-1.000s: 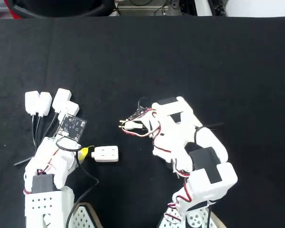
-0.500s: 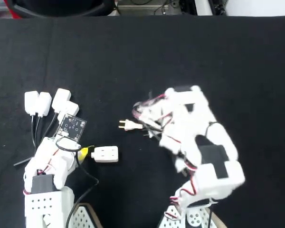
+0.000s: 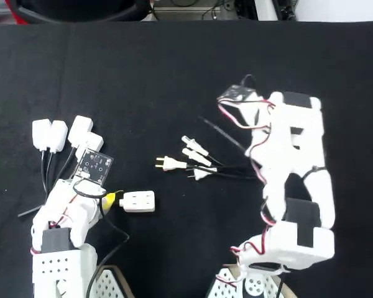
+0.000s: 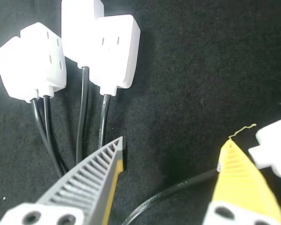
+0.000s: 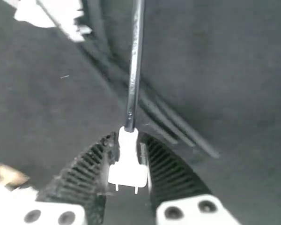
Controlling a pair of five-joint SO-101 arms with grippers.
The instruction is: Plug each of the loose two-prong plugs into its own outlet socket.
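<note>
- While the right gripper (image 5: 129,140) is clamped on a white two-prong plug (image 5: 127,169), its ribbed black fingers (image 5: 91,164) press the plug body from both sides. The prongs point back toward the gripper's base, and the black cord (image 5: 135,61) runs away from it.
- Lone outlet socket (image 3: 138,200): lies flat on the black tablecloth (image 3: 174,62) and serves as the reference for the positions below.
- Right arm (image 3: 292,174): stands well apart from the lone outlet socket, beyond the loose plugs.
- Brass-pronged plug (image 3: 168,164): lies near the lone outlet socket, a little farther from the arm bases, with nothing holding it.
- Three white plugs (image 3: 198,156): lie just past the brass-pronged plug as seen from the lone outlet socket, with their black cords bundled toward the right arm.
- Left gripper (image 4: 173,145): spread wide with nothing between its jaws. The tip of the yellow finger (image 4: 234,173) is just beside the lone outlet socket, and the grey finger (image 4: 93,173) is well clear of it.
- Four clustered outlet sockets (image 3: 56,133): lie side by side, apart from the lone outlet socket on the side away from the loose plugs, with their cords leading back toward the left arm (image 3: 65,217).
</note>
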